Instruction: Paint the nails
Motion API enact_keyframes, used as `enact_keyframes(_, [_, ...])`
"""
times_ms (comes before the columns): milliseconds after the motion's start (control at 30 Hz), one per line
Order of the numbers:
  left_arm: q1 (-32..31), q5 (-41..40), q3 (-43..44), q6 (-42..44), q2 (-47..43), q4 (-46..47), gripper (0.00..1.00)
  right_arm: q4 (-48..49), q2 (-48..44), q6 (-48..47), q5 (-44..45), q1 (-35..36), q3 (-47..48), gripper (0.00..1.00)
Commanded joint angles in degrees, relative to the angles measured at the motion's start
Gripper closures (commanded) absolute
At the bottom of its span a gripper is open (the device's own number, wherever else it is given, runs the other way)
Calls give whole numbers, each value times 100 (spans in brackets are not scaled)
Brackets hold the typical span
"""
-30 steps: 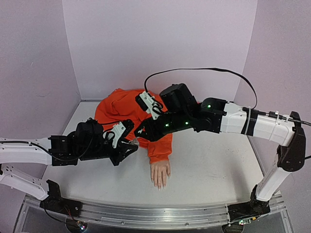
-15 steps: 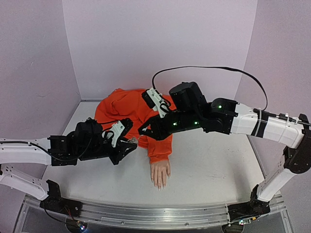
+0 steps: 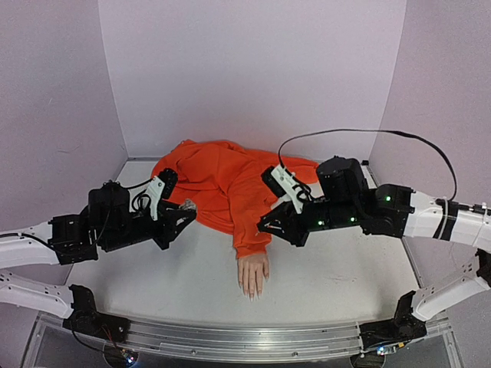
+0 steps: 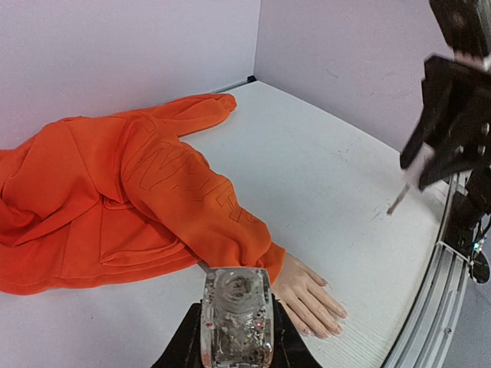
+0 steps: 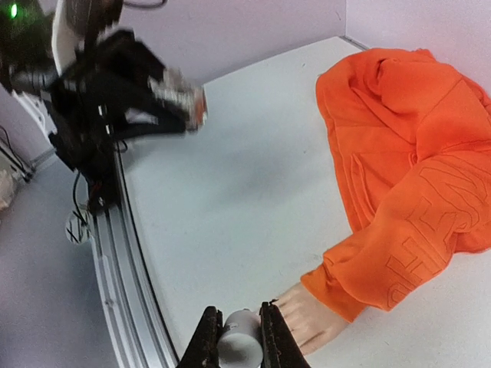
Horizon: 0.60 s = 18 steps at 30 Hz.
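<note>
Shifted right end effector point(image 5: 238, 316), tight on cap point(image 5: 240, 346), near nails point(image 3: 252, 293); left point(image 4: 236, 349) tight on bottle point(image 4: 236, 303)

Pale lilac walls point(image 3: 253, 69) close in the white tabletop point(image 3: 337, 268) on three sides. An aluminium rail point(image 3: 230, 341) runs along its near edge. The light is soft and even.
</note>
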Motion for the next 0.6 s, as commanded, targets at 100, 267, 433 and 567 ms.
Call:
enact_keyframes(100, [645, 497, 729, -533, -51, -367, 100, 350, -25, -1460, -761, -9, -1019, 100])
enact_keyframes(267, [955, 564, 967, -460, 79, -544, 100, 471, 540, -1690, -1424, -9, -1076, 100])
enact_keyframes(433, [1056, 576, 1179, -244, 305, -607, 100, 962, 1145, -1790, -1775, 7, -1220, 100])
enact_keyframes(567, [1060, 307, 1116, -353, 447, -506, 100, 1201, 1273, -1946, -1788, 15, -1408, 100])
